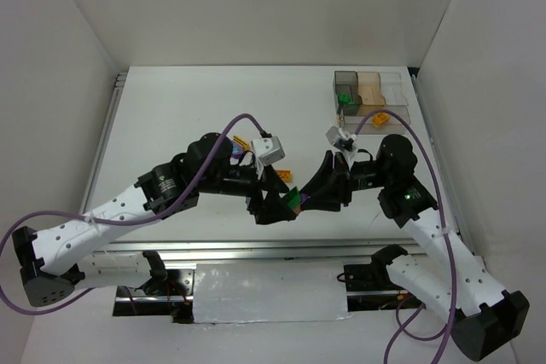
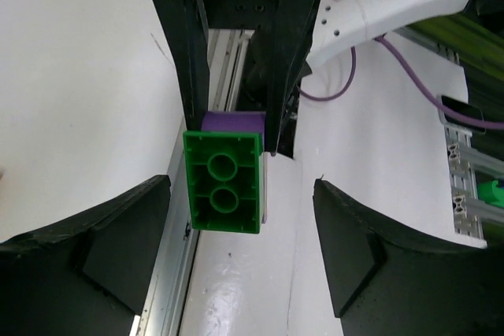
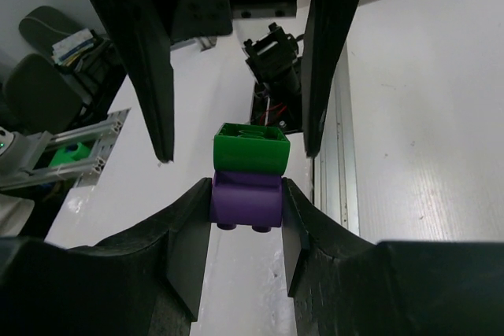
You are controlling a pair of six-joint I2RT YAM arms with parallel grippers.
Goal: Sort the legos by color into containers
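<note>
Green brick (image 2: 224,182) caps purple brick (image 2: 232,122); left hand (image 2: 242,194) agape.

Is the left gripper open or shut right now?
Open. The left gripper has its jaws wide apart, clear of the green brick between them.

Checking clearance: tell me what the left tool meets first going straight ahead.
The green lego, stacked on the purple lego that the right tool grips; distance unclear.
</note>
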